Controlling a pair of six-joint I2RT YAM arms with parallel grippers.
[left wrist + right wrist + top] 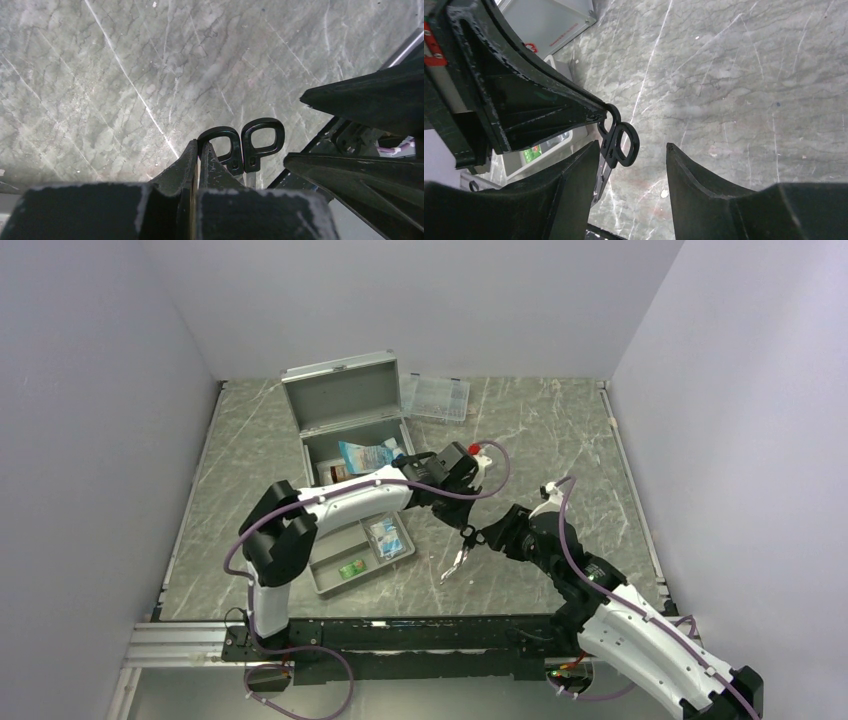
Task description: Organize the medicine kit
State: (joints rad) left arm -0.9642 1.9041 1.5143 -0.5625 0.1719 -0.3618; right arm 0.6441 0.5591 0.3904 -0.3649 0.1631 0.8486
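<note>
Count: 1 medicine kit, 1 clear case, 1 divided tray, 1 pair of scissors, 2 arms. The kit sits far-centre on the table, lid stood up, with a blue-white packet plus darker items inside that I can't identify. The clear case lies flat just beside its right. The tray is in front of the kit, partly under the left arm, holding a green packet and a blue-white pouch. The left claw is pinched on one black scissor handle loop. The right claw is wide, fingers either side of the handles, contact unclear. Table is grey marbled, pale walls on three sides.
</note>
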